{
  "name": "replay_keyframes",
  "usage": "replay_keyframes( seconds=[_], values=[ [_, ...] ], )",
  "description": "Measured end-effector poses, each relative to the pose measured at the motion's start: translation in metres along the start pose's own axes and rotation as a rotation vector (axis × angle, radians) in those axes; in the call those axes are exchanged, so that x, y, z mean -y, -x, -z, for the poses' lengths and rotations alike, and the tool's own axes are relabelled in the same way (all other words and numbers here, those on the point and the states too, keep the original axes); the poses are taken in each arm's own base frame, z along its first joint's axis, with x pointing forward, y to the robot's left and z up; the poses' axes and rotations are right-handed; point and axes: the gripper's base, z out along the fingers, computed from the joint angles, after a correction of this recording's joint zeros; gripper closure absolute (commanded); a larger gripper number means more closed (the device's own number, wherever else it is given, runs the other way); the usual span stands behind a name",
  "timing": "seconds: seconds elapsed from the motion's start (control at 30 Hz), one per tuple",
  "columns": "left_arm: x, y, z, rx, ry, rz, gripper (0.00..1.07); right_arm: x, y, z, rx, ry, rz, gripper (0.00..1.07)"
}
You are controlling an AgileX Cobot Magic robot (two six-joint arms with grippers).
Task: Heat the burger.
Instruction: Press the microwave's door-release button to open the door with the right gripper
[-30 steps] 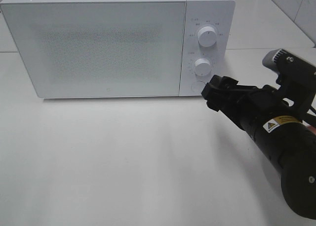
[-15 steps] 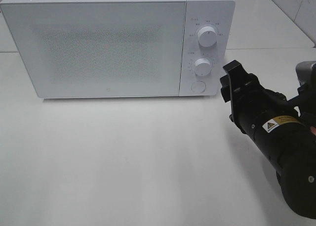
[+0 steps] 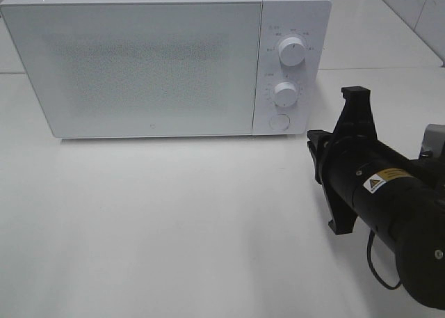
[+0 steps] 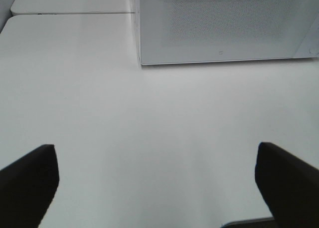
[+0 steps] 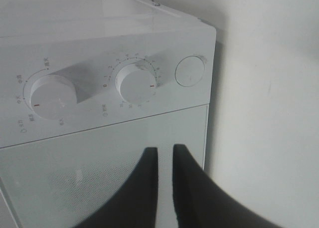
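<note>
The burger is out of view in every frame. The white microwave [image 3: 139,60] stands at the back of the table with its door closed, and nothing shows through the door. My right gripper [image 3: 314,149] hangs to the right of the control panel, apart from it. In the right wrist view its fingers [image 5: 164,149] are shut with only a sliver between them and nothing held, pointing at the microwave [image 5: 99,63]. My left gripper [image 4: 154,148] is open and empty over bare table, well in front of the microwave [image 4: 224,23]; it does not show in the exterior view.
The control panel carries an upper knob [image 3: 291,51], a lower knob [image 3: 285,94] and a round button [image 3: 279,122]. The right wrist view shows the same knobs [image 5: 137,83] and button [image 5: 190,70]. The white table [image 3: 174,220] stretches in front of the microwave.
My right gripper has drawn back from the round button towards the right, rolled about its axis, and its fingers have closed. The left gripper has stayed open.
</note>
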Motion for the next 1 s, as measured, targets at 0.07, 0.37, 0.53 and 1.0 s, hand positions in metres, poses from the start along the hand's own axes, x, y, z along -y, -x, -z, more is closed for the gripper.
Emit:
replay_keyframes(
  seconds=[0.07,0.37,0.53,1.0],
  values=[
    [0.000,0.000,0.000,0.000,0.000,0.000,0.07,0.000,-0.001,0.000,-0.011,0.003,-0.012,1.01],
    [0.000,0.000,0.000,0.000,0.000,0.000,0.07,0.000,-0.002,0.000,-0.026,0.004,-0.002,1.07],
    [0.000,0.000,0.000,0.000,0.000,0.000,0.07,0.001,-0.002,0.000,-0.025,-0.009,0.018,1.07],
    [0.000,0.000,0.000,0.000,0.000,0.000,0.07,0.022,-0.012,-0.021,0.002,-0.080,0.018,1.07]
  ],
)
